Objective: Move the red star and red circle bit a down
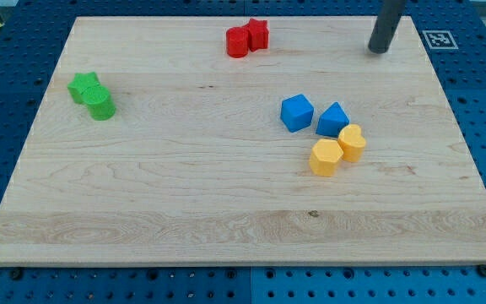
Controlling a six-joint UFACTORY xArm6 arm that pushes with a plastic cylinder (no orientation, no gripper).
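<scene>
The red star (258,33) and the red circle (238,41) sit touching each other near the view's top edge of the wooden board (184,194), the circle to the star's left and slightly lower. My tip (380,49) is on the board near the top right, well to the right of the red pair and apart from every block.
A green star (83,86) and a green circle (101,104) touch at the view's left. Two blue blocks (297,112) (333,119) and two yellow blocks (326,157) (352,142) cluster right of centre. A marker tag (437,39) lies off the board's top right corner.
</scene>
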